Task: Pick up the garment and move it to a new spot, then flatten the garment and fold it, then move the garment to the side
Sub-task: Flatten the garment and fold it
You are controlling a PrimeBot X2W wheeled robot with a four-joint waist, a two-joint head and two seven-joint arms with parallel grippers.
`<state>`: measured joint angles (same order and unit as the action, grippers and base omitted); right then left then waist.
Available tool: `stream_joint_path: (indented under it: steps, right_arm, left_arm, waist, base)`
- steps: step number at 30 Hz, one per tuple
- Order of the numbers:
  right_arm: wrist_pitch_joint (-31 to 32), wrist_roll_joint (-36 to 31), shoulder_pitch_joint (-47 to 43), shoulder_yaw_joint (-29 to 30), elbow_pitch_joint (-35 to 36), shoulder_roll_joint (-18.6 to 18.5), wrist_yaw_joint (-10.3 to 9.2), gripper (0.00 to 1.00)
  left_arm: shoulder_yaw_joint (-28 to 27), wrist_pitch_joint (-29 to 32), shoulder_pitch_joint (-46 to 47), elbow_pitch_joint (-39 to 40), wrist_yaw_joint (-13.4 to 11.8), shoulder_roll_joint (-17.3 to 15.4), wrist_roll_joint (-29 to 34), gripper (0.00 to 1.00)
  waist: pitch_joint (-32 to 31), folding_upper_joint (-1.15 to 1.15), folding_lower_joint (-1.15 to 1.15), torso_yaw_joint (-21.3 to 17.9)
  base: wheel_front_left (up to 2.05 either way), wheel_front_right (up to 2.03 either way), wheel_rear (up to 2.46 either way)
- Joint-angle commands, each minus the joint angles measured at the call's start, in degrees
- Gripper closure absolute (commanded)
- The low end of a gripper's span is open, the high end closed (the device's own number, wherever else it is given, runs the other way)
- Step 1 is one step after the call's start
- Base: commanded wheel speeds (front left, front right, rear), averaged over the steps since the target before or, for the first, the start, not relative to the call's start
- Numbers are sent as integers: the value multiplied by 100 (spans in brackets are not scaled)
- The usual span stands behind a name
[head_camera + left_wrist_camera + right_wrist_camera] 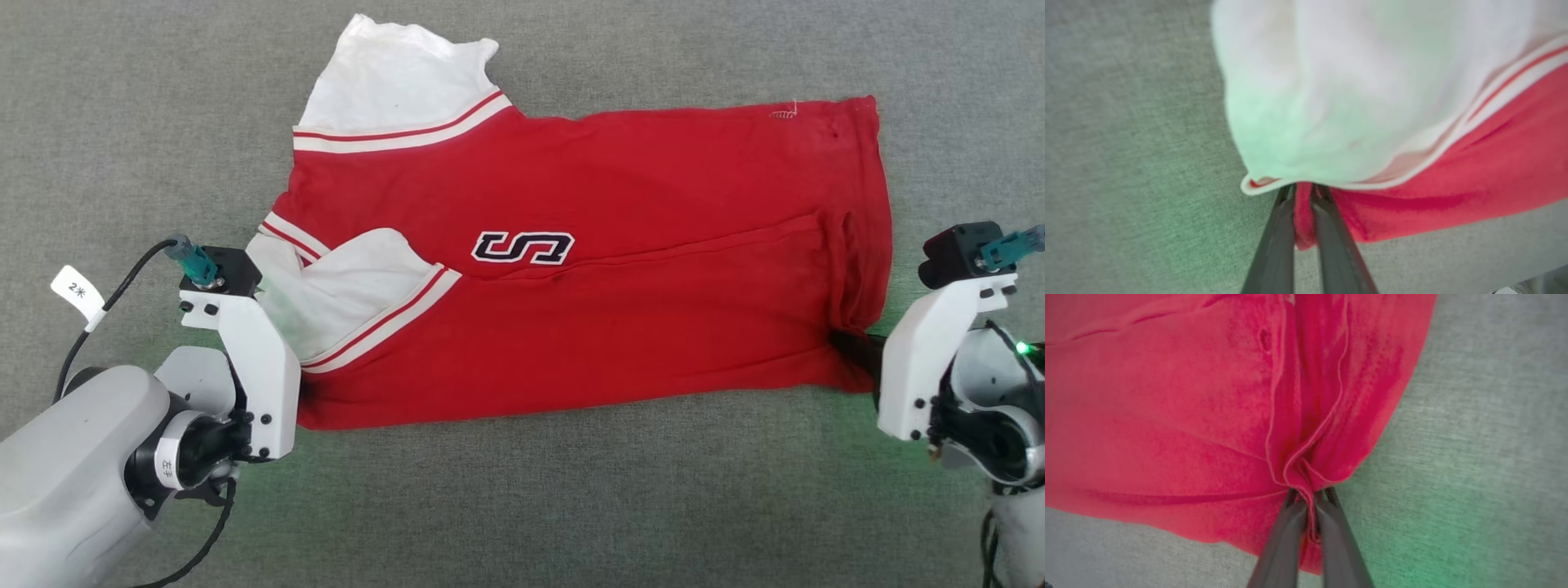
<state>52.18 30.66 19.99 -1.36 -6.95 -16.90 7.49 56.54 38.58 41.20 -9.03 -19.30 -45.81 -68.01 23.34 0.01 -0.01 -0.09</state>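
Item, in your view: right pincer (1309,498), two dark fingers (1280,543) pressed together on a bunched hem fold of the red knit garment (1167,416). Cloth spreads up and left. Grey woven tabletop (1486,437) at right, green-tinted low down.

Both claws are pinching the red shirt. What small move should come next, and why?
Probably pull both ends together towards the near side, dragging the whole shirt nearer. The left claw and right claw are each shut on the near edge of the shirt, at opposite ends, and it lies flat.
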Motion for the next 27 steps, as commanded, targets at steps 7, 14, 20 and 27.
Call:
stream_joint_path:
  steps: [7,14,20,27]
  right_arm:
    - [503,307,-571,120,421,-411,-3,100]
    - [1116,540,-1291,667,1473,-575,-3,100]
    - [1322,504,-1716,974,1685,-372,-3,100]
    - [1068,328,-1659,839,1308,-119,-2,56]
  left_arm:
    - [148,220,-376,312,-268,-160,-104,100]
    - [235,556,-577,1605,-949,-842,20,100]
    - [355,543,-843,1876,-1179,-833,8,100]
    - [405,424,-943,1424,-967,-518,-100,0]
  waist:
    - [-156,-1,1,41]
    - [-294,-1,1,106]
    - [-287,-1,1,139]
    - [-290,-1,1,126]
  base:
    - [0,0,0]
    - [0,0,0]
    - [0,0,0]
    - [0,0,0]
